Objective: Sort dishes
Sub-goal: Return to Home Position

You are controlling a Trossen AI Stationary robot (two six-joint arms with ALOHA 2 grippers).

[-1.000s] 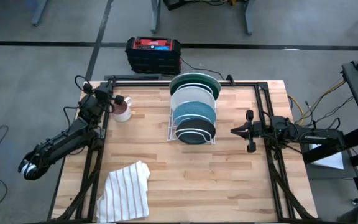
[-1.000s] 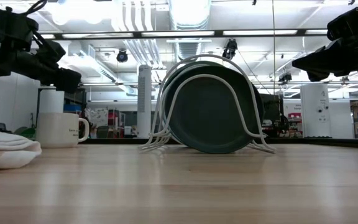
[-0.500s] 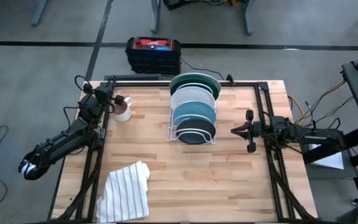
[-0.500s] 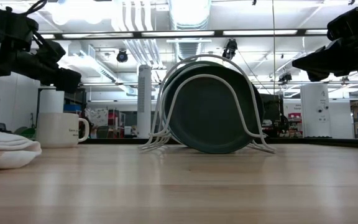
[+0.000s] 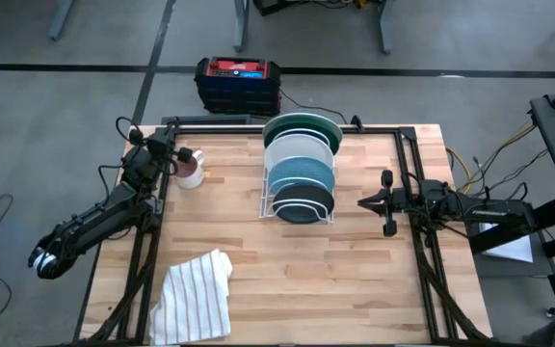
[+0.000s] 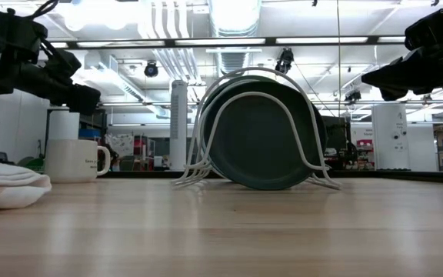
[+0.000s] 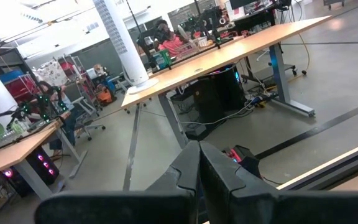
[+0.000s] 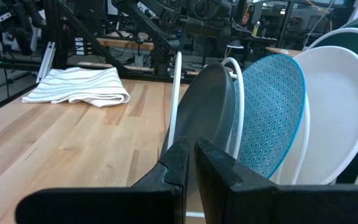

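Four plates stand on edge in the wire rack point(image 8: 176, 93) at mid-table, nearest to farthest: blackish plate point(image 5: 302, 206), teal plate point(image 5: 300, 178), pale plate point(image 5: 299, 150), green plate point(image 5: 302, 123). Sorting appears complete; the arms are still. The right gripper point(image 8: 191, 144) beside the rack and the left gripper point(image 7: 198, 146) near the mug point(image 5: 190, 172) are both closed and empty; each arm is clear of the rack.

Closed and aloft: left end effector point(image 7: 196, 144), right end effector point(image 8: 191, 141).
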